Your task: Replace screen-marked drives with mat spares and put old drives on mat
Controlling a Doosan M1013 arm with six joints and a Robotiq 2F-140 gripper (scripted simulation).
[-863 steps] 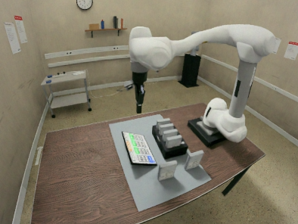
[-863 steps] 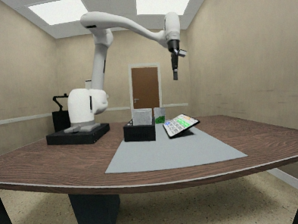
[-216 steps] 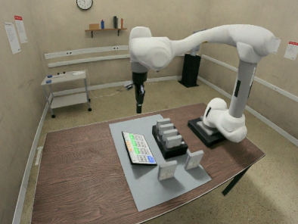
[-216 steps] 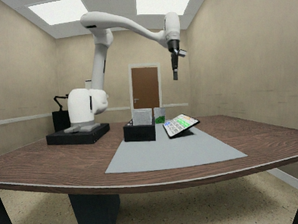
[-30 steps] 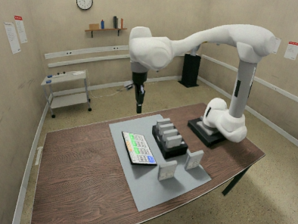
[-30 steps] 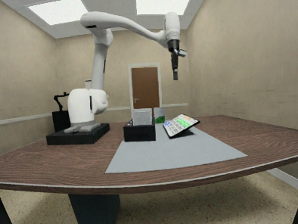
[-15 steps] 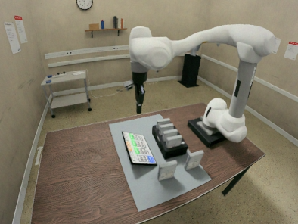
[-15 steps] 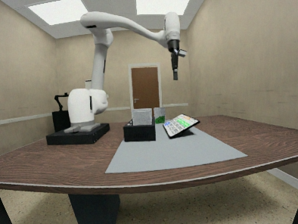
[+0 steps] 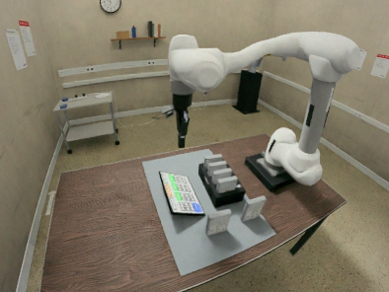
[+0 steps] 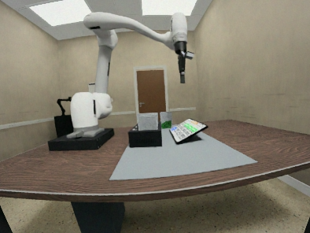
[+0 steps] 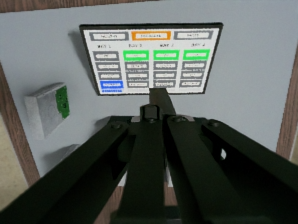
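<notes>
Overhead, four drives (image 9: 226, 184) stand in the black dock (image 9: 228, 197) (image 10: 145, 138), on the mat (image 9: 197, 252) (image 10: 177, 163) (image 11: 250, 115) toward the counter's (image 9: 104, 217) (image 10: 35, 169) arm-base edge; the exterior view shows them overlapped. Two spares (image 9: 218, 222) (image 9: 254, 208) stand near the counter's long front edge in the top view. Only the wrist view separates the screen's (image 9: 182, 193) (image 10: 188, 131) (image 11: 151, 60) columns: three green cells, one blue. The claw (image 9: 182, 143) (image 10: 182, 80) (image 11: 157, 101) is closed, empty, above.

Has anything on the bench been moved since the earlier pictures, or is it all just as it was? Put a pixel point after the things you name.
Nothing has visibly changed. The black two-finger gripper (image 9: 182, 143) (image 10: 182, 80) hangs in the same spot, shut on nothing, and the grey drives in the black dock (image 9: 228, 198) (image 10: 145, 138), the two grey spare drives and the tilted screen (image 9: 182, 193) (image 10: 188, 131) (image 11: 152, 59) stayed put.
</notes>
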